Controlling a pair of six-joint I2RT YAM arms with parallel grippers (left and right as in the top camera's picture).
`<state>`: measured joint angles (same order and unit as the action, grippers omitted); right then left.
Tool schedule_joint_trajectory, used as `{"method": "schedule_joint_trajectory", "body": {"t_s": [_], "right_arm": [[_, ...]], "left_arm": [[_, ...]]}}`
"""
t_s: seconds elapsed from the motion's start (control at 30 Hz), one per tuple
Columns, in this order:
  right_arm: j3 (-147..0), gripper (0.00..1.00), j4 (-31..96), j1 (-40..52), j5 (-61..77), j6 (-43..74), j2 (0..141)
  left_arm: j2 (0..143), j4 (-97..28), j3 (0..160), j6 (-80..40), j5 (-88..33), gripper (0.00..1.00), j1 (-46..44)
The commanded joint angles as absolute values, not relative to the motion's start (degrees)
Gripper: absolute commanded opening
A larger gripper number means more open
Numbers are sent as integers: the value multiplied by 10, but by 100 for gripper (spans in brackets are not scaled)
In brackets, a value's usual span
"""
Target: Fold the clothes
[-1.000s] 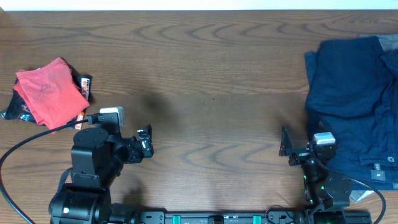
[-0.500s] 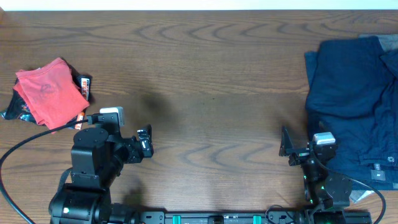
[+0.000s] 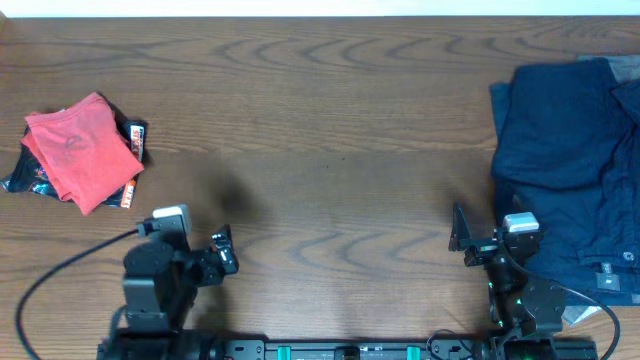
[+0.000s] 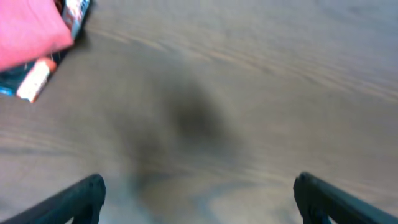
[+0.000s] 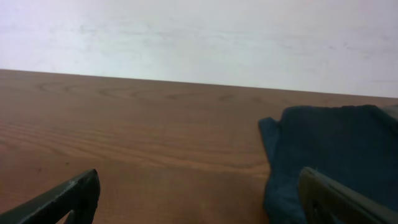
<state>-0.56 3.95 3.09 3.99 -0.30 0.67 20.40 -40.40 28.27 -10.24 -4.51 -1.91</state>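
Observation:
The clothes, a coral-red T-shirt [image 3: 82, 150], lie folded into a small bundle at the table's far left. In the blurred left wrist view a corner of the red shirt [image 4: 28, 28] shows at top left. My left gripper [image 3: 222, 250] hangs near the front edge, to the right of and nearer than the shirt. It is open over bare wood [image 4: 199, 199], apart from the shirt. My right gripper [image 3: 458, 232] stands open near the front right with nothing between its fingers [image 5: 199, 202].
A small black printed shirt [image 3: 28, 180] sticks out from under the red bundle. A pile of dark navy garments [image 3: 570, 160] covers the table's right side, close beside the right gripper; its edge [image 5: 329, 155] shows in the right wrist view. A white wall lies beyond the far edge.
My left arm has drawn back toward the front edge, away from the red shirt, still open. The right arm and the clothes have not moved.

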Motion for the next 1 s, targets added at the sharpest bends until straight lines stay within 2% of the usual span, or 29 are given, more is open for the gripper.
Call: {"method": "schedule_joint_trajectory", "body": {"t_s": [0.0,0.33,0.47,0.97], "right_arm": [[-3,99,40,38,34,-9,3],[-3,99,40,38,34,-9,3],[-3,99,40,38,34,-9,3],[-3,99,40,38,34,-9,3]], "left_arm": [[145,-340,208,-71,-38,98,-3],[23,-86,44,-18,-38,98,4],[5,-25,15,19,-38,98,4],[1,-37,2,64,-36,98,2]]}}
